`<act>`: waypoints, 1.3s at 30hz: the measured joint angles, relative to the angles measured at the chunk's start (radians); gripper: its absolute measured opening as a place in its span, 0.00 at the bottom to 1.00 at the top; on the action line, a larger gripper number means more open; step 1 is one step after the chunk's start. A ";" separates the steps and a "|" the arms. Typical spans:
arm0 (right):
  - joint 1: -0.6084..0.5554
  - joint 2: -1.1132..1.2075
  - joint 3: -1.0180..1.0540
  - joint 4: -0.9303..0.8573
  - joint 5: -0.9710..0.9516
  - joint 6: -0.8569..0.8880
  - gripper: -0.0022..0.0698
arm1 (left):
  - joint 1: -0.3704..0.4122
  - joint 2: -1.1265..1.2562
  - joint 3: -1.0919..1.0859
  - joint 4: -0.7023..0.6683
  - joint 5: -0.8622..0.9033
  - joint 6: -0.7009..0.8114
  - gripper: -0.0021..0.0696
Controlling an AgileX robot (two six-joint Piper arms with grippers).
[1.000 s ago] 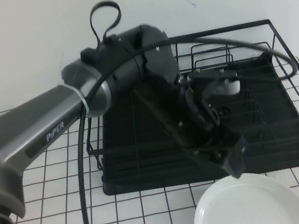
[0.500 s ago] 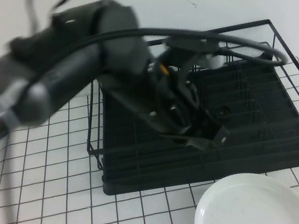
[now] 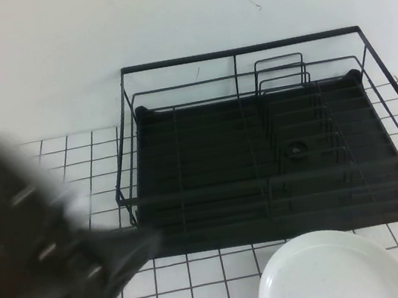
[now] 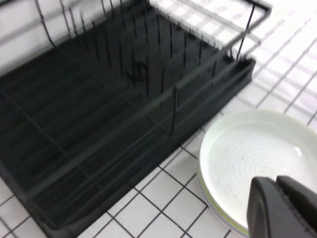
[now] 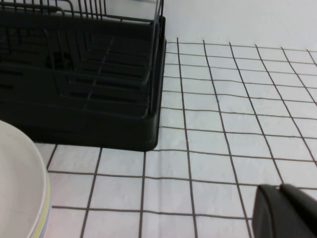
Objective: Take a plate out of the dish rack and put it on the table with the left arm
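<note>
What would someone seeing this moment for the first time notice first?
The big black dish rack fills the middle of the gridded table, with no dishes in it. In front of it, toward the robot's right, the white plate lies flat on the table. The left arm is a dark blur at the near left; its pincer hangs high up, to the left of the plate.

— What else is there?
— A plain white wall runs across the whole back, bare apart from a few faint marks.
— Anything lower down?
— A second plate. Only its pale green-yellow edge shows as a thin band, peeking out beneath the off-white plate that lies stacked on it.
— Can you see its face?
— No, it is covered.
</note>
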 joint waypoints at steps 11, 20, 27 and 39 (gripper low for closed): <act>0.000 0.000 0.000 0.000 0.000 0.000 0.03 | 0.000 -0.733 0.411 -0.001 -0.057 0.002 0.03; 0.000 0.000 0.000 0.000 0.000 0.000 0.03 | 0.000 -0.793 0.493 0.020 -0.026 0.037 0.03; 0.000 0.000 0.000 0.000 0.000 0.000 0.03 | 0.000 -0.749 0.555 0.028 -0.275 0.165 0.03; 0.000 0.000 0.000 0.000 0.000 0.000 0.03 | 0.458 -0.784 0.710 0.041 -0.426 0.074 0.03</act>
